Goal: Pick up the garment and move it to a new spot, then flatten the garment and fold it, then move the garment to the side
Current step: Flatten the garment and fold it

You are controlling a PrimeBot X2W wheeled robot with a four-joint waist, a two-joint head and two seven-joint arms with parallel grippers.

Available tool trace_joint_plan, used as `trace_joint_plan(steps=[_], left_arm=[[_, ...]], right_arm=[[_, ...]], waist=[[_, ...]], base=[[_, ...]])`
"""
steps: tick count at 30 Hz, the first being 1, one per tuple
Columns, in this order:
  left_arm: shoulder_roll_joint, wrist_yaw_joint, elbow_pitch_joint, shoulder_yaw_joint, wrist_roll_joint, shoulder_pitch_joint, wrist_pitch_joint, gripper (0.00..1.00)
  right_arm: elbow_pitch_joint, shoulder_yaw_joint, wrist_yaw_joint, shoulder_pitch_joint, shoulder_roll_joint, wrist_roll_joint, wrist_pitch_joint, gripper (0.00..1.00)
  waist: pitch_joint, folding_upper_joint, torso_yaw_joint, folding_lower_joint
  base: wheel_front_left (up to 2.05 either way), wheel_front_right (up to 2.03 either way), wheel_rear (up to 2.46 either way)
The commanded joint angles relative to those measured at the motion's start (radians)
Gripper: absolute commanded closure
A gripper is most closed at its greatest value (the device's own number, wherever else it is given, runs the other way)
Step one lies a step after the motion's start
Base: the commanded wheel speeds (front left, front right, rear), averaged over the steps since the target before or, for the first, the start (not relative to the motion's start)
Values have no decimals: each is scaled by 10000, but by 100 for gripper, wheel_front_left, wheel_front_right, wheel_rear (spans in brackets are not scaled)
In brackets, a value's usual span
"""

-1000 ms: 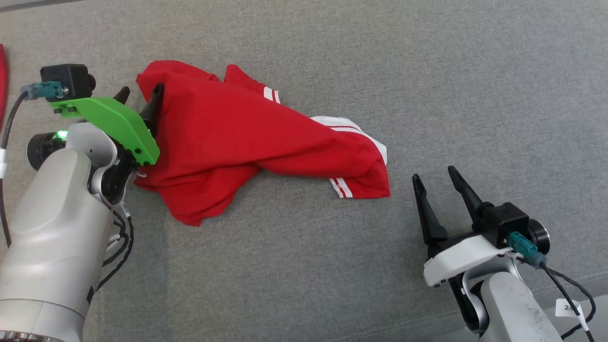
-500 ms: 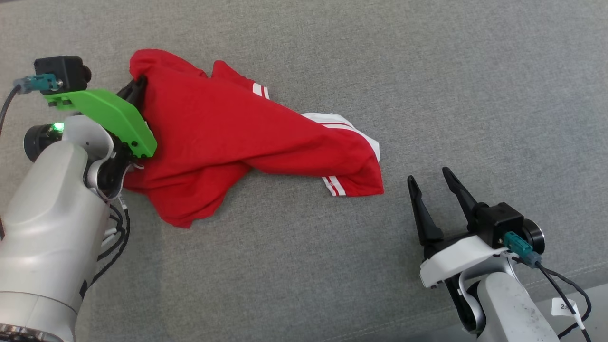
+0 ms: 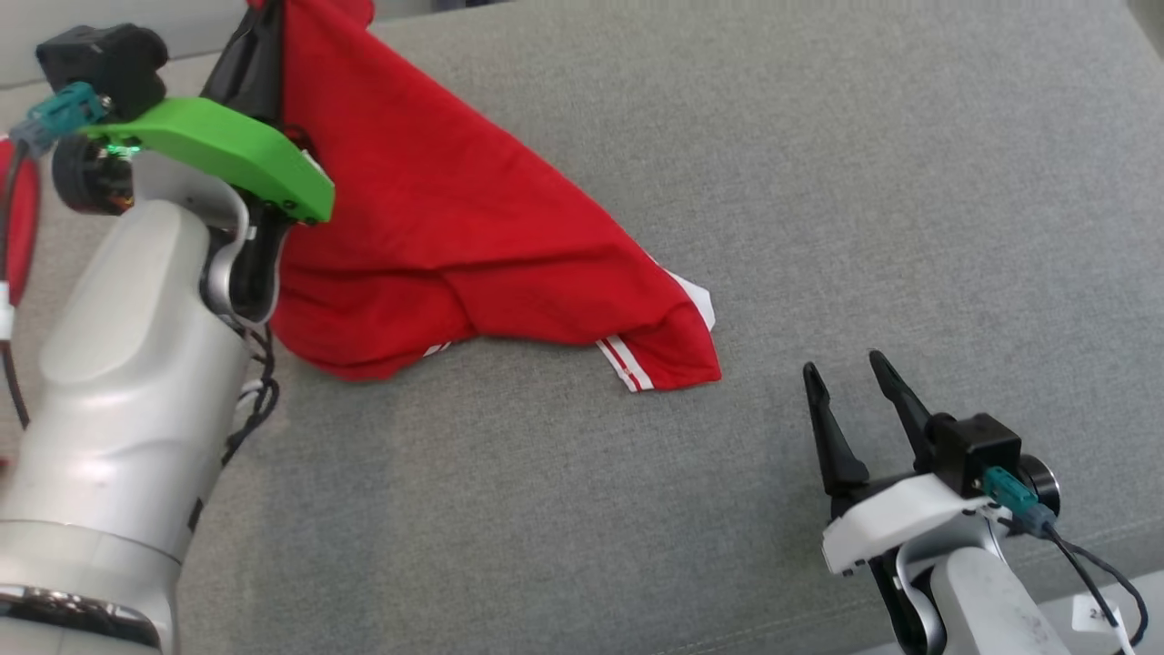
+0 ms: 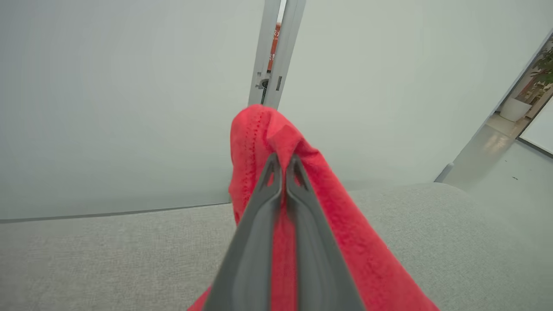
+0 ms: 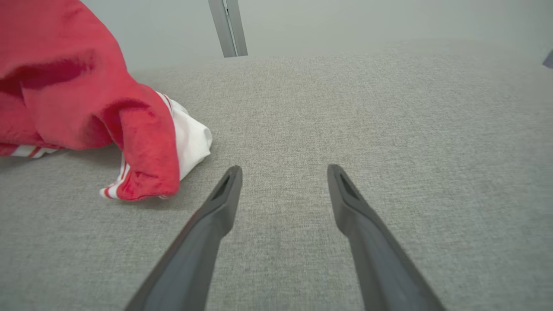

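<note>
The garment (image 3: 455,218) is red with white trim and stripes. My left gripper (image 4: 283,166) is shut on a bunched edge of the garment (image 4: 263,129), which it holds raised at the top left of the head view. From there the cloth slopes down to the right, and its lower corner (image 3: 664,359) rests on the grey fabric surface (image 3: 818,182). In the right wrist view the garment (image 5: 86,99) lies left of the fingers. My right gripper (image 3: 850,382) is open above the surface to the right of that corner, apart from it; the right gripper (image 5: 283,177) has nothing between its fingers.
A pale wall with a grey vertical post (image 4: 278,47) stands behind the surface. Another red item (image 3: 23,218) shows at the far left edge. Bare grey fabric spreads to the right and in front of the garment.
My left gripper has shut on the garment's edge and lifted it up and away from the surface, so the cloth now hangs stretched. The right gripper has stayed open; the head view has shifted.
</note>
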Motion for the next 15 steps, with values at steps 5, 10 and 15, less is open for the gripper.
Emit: trace_joint_plan(steps=[5, 10, 15], left_arm=[[-47, 607, -2171, 193, 31, 2545, -423, 100], [198, 1369, -4042, 158, 157, 5535, -494, 100], [227, 1731, -5213, 475, 125, 8210, -489, 100]], right_arm=[[82, -555, -3, 1051, -17, 160, -31, 0], [57, -874, -3, 1776, -14, 283, -31, 0], [96, -931, -3, 2102, -20, 275, -31, 0]], waist=[[-1533, 0, 761, 0], [-2133, 0, 1305, 0], [-2474, 0, 1705, 0]], base=[[0, 0, 0], [0, 0, 0], [0, 0, 0]])
